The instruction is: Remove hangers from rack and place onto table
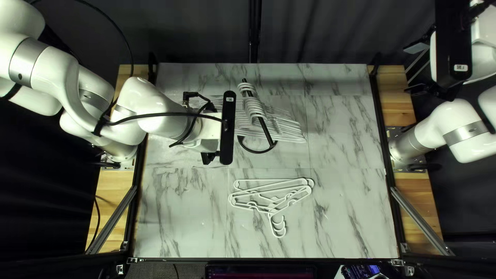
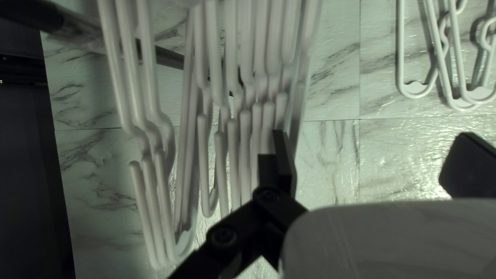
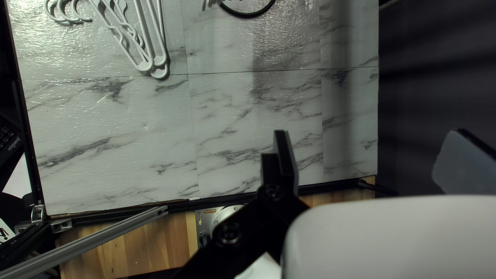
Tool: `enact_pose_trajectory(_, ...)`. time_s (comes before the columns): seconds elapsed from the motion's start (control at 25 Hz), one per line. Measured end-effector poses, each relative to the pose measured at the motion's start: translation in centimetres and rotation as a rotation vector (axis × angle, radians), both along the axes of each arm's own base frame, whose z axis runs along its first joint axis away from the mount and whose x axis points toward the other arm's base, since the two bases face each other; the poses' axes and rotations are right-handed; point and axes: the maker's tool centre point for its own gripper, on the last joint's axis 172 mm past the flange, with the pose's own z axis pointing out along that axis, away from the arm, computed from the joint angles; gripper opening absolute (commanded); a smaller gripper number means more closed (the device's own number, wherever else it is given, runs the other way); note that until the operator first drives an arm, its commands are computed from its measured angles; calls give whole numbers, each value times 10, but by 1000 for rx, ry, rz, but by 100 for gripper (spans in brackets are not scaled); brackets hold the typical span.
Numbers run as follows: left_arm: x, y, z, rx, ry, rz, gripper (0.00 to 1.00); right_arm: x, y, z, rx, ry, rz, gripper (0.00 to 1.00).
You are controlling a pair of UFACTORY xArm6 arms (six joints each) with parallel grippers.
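My left gripper (image 1: 209, 157) is over the left-hand ends of the white hangers (image 1: 281, 126) on the black rack (image 1: 266, 130). In the left wrist view, the left gripper (image 2: 369, 161) stands open; one finger overlaps the edge of the hanging hangers (image 2: 237, 139), with none held between the two. Several loose hangers (image 1: 271, 199) lie overlapped on the table nearer the front, hooks toward the near edge. My right gripper (image 1: 415, 68) is raised by the table's right edge. Open and holding nothing, the right gripper (image 3: 369, 156) appears in its wrist view, away from the hangers.
The marble-patterned table (image 1: 351, 217) is bordered by a dark frame, with wooden strips (image 1: 111, 206) outside both sides. Metal bars (image 1: 421, 221) slant across the strips. A dark curtain (image 1: 310, 31) hangs behind. Cables loop along my left arm. A screen (image 1: 261, 272) sits beyond the near edge.
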Motion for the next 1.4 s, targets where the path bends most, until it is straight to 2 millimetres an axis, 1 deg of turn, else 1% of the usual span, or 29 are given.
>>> enact_pose_trajectory(0.16,0,-5,-1,4,-2,-5,100,0,0,0,0,0,0,100)
enact_pose_trajectory(0.52,0,0,-9,-4,-5,-4,100,0,0,0,0,0,0,100)
enact_pose_trajectory(0.84,1,0,-15,-16,-10,-5,100,0,0,0,0,0,0,100)
enact_pose_trajectory(1.16,2,-1,-16,-22,-17,-8,100,0,0,0,0,0,0,100)
enact_pose_trajectory(1.4,3,2,-19,-26,-19,-6,100,0,0,0,0,0,0,100)
